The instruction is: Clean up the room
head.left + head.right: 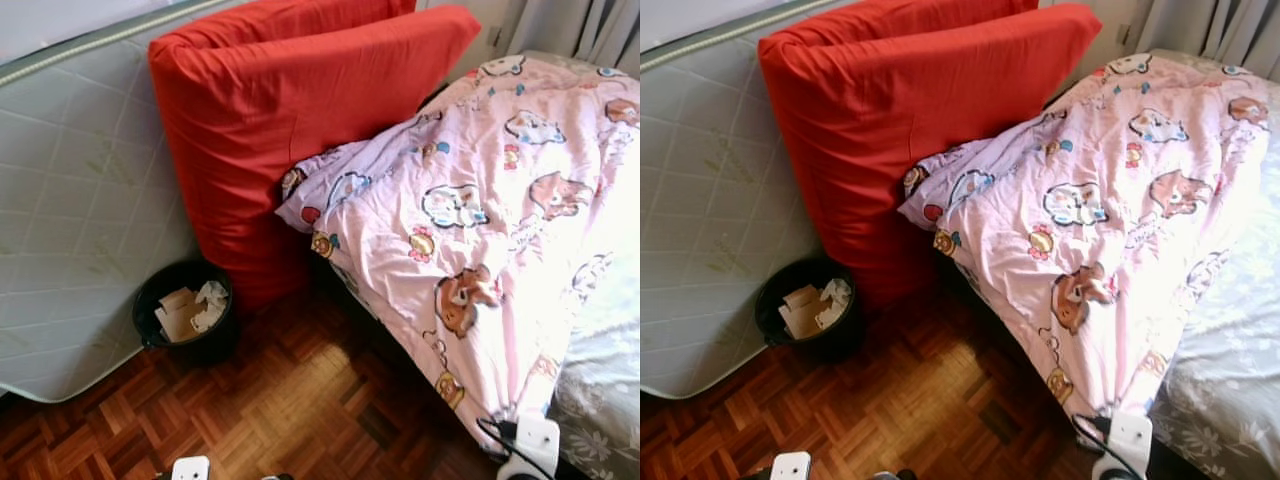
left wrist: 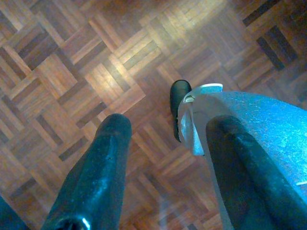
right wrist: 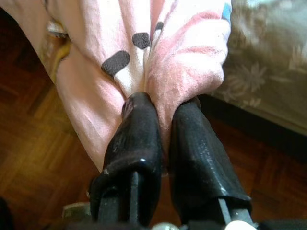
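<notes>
**Right claw pinching duvet hem at bed edge**

Head view: pink cartoon-print duvet (image 1: pixel 470 210) lies crumpled across the bed (image 1: pixel 600 390), its lower edge hanging toward the parquet floor (image 1: pixel 290 400). Red mattress (image 1: pixel 290 130) leans upright beside the bed. Black bin (image 1: pixel 185 312) with paper scraps stands on the floor touching that mattress, against a pale quilted mattress (image 1: pixel 70 220).

Left wrist view: left claw (image 2: pixel 165 163) hangs over the floor, fingers spread wide, holding nothing.

Right wrist view: right claw (image 3: pixel 163 108) closed tight on a fold of the duvet, cloth bunched between both fingers, just beside the bed's edge.
</notes>
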Available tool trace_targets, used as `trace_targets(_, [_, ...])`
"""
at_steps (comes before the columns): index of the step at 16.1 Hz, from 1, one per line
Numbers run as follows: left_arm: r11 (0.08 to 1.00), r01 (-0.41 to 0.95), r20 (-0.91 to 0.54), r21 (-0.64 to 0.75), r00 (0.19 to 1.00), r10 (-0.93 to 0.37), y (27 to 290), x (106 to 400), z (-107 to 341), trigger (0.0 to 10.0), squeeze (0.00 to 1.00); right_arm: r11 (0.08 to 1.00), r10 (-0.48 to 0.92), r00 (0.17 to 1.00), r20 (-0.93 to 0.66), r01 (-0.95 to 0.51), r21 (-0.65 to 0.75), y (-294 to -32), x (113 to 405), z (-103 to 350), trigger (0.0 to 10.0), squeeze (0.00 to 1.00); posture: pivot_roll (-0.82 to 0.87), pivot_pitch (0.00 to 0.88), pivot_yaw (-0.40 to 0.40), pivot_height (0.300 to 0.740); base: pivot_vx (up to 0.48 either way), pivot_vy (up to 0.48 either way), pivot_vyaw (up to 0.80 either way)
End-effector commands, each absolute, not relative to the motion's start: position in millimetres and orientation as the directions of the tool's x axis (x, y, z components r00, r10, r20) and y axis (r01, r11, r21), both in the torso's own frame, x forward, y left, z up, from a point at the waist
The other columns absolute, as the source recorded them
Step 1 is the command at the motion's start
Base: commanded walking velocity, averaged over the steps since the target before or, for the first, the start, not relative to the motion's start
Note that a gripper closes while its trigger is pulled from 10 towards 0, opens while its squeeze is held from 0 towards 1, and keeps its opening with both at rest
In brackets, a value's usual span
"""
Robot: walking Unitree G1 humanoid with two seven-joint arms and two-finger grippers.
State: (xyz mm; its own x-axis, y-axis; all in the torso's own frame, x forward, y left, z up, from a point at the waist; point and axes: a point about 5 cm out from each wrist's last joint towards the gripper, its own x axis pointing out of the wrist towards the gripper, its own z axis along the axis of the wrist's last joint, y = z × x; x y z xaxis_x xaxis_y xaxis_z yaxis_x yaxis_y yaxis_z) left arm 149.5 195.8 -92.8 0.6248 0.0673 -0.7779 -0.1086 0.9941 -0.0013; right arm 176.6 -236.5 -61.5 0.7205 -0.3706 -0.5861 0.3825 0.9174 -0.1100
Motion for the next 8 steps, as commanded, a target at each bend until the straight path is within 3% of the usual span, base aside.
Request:
trace_targets(1, [0.998, -0.065, -0.806, -0.01, 0.591, 0.03, 190, 139, -98, 10.0, 0.0, 0.916, -0.362, 0.68, -0.638, 0.386, -0.108, -237, 165, -70, 10.0, 0.0, 0.04, 0.134, 0.028, 0.74, 0.0, 0.0, 0.0])
trace_targets(5, [0.999, -0.052, -0.809, -0.007, 0.588, 0.025, 190, 137, -99, 10.0, 0.0, 0.928, -0.329, 0.643, -0.692, 0.357, -0.109, -233, 157, -79, 10.0, 0.0, 0.04, 0.124, 0.028, 0.74, 0.0, 0.0, 0.0])
trace_targets(6, [0.999, -0.051, -0.809, -0.007, 0.588, 0.024, 190, 137, -99, 10.0, 0.0, 0.929, -0.324, 0.641, -0.696, 0.353, -0.108, -233, 156, -80, 10.0, 0.17, 0.04, 0.124, 0.027, 0.74, 0.0, 0.0, 0.0])
trace_targets(7, [0.999, -0.048, -0.809, -0.006, 0.588, 0.023, 190, 137, -99, 10.0, 0.0, 0.936, -0.306, 0.64, -0.704, 0.338, -0.099, -231, 156, -81, 10.0, 1.0, 0.04, 0.123, 0.027, 0.74, 0.0, 0.0, 0.0])
trace_targets(8, [0.999, -0.048, -0.808, -0.005, 0.588, 0.024, 190, 137, -99, 10.0, 0.0, 0.939, -0.299, 0.635, -0.712, 0.327, -0.103, -230, 155, -82, 10.0, 1.0, 0.04, 0.124, 0.026, 0.74, 0.0, 0.0, 0.0])
